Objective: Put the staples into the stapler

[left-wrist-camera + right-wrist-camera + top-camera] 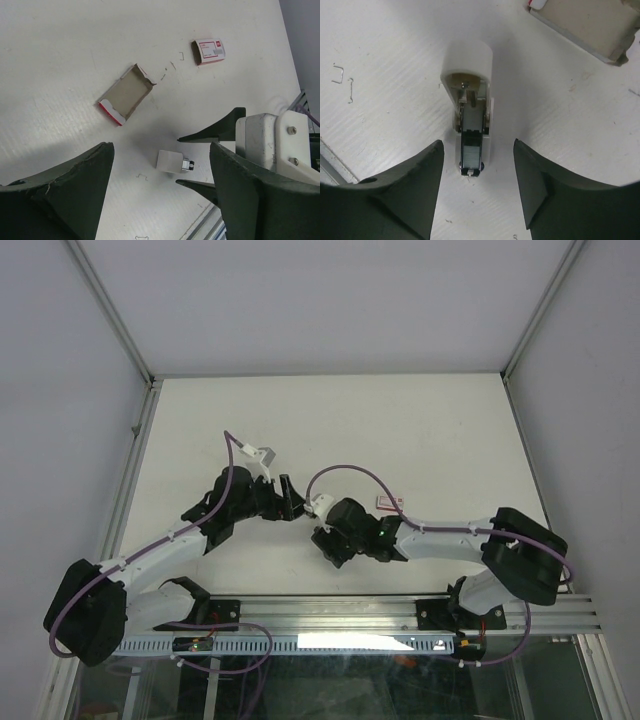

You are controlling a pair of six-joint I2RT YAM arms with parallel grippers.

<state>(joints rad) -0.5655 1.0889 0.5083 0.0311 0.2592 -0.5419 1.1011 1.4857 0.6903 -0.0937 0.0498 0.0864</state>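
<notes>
The stapler, small and white with its metal channel exposed, lies on the white table, its near end between the 2 fingers of the right gripper. Those jaws stand apart with a gap of bare table on either side of the stapler, so they grip nothing. The left gripper hovers over the same spot, its jaws spread wide and empty. The staples, a flat white box with a red mark, rest on the table well apart from the stapler. An open cardboard tray with a red edge lies nearer, and a few loose staples are scattered about.
</notes>
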